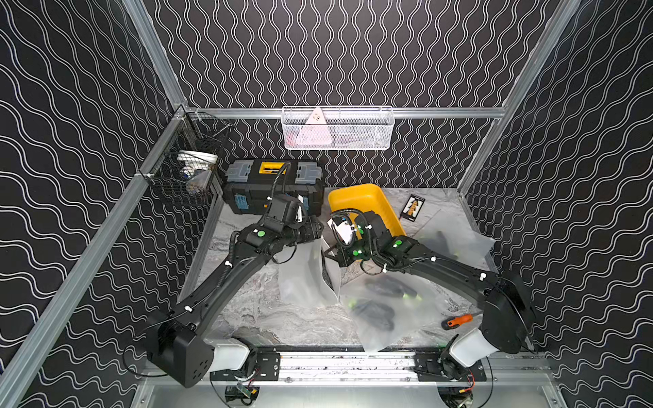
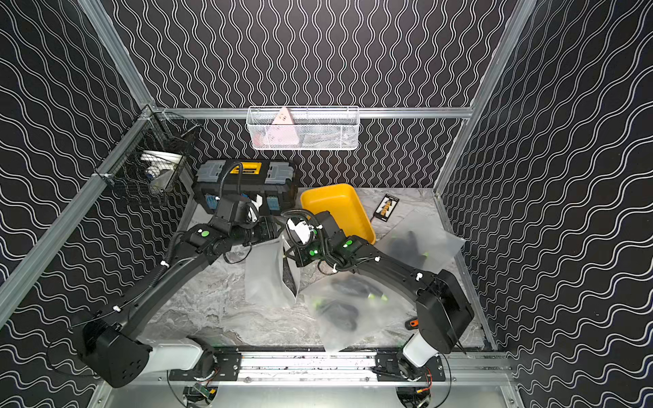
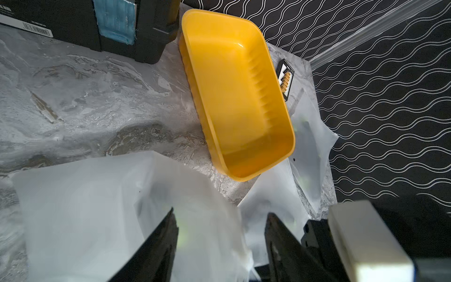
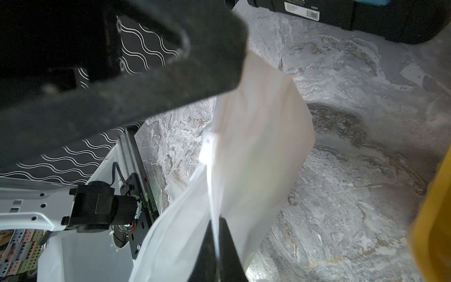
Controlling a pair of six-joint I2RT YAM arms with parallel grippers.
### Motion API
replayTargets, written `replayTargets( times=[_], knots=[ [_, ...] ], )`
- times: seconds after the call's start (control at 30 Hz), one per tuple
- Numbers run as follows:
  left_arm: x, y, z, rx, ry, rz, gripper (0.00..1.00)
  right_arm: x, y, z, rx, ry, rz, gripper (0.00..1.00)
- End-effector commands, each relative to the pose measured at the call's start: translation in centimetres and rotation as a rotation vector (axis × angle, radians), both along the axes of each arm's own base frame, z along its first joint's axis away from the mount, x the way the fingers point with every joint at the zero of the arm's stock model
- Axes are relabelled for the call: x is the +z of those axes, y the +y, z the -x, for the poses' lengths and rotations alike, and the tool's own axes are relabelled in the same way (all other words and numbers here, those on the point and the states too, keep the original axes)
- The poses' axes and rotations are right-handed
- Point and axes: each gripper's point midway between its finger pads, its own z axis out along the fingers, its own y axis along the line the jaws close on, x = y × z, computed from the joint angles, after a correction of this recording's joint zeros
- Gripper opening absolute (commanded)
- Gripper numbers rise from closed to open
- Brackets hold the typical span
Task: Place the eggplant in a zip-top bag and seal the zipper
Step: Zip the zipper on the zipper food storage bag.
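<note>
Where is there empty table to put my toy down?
Bare grey marble tabletop lies at the front, between the left arm and the raised frosted plastic bag. The right side is crowded: flat bags with eggplants, yellow plastic tub, orange-handled tool.

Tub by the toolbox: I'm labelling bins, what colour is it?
The tub is yellow, clearest in left wrist view.

You have bare tabletop [image 1: 247, 311] left of the raised bag [image 1: 304, 279]; the toolbox [image 1: 247, 192] and yellow bin [image 1: 353, 201] wall off the back, and filled bags [image 1: 381, 311] crowd the right side.
</note>
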Motion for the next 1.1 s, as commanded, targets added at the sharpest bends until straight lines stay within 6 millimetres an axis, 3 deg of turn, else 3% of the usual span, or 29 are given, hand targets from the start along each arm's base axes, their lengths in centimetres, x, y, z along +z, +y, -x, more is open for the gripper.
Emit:
replayTargets(
  times=[0.0,0.23,0.37,0.47,0.6,0.73,0.9,1.07],
  knots=[
    [0.0,-0.3,-0.4,-0.019,-0.004,-0.005,0.61,0.4,0.7,0.0,0.019,-0.011,-0.014,0.00],
    [-1.7,-0.4,-0.4,-0.018,0.041,-0.011,0.42,0.0,1.3,-0.1,0.021,-0.003,-0.014,0.00],
    [-1.7,-0.3,-0.6,-0.016,0.048,-0.018,0.17,-0.4,1.3,0.0,0.024,-0.004,-0.001,0.00],
    [-1.8,-0.3,-0.7,-0.014,0.056,-0.013,0.07,-0.6,1.1,0.0,0.019,-0.009,0.007,0.00],
    [-2.5,-0.1,-0.7,0.006,0.083,-0.005,0.02,-0.6,0.9,0.0,0.015,-0.012,0.017,0.02],
    [-3.2,-0.2,-0.8,0.017,0.116,0.021,0.00,1.0,0.2,-0.4,-0.033,-0.039,0.019,0.32],
    [-3.8,-0.9,-0.9,0.014,0.143,0.060,0.00,3.2,-0.3,-1.5,-0.118,-0.112,-0.006,0.36],
    [-4.0,-1.2,-0.9,0.018,0.159,0.096,0.00,1.7,0.0,-2.8,-0.176,-0.139,0.081,0.36]
  ],
)
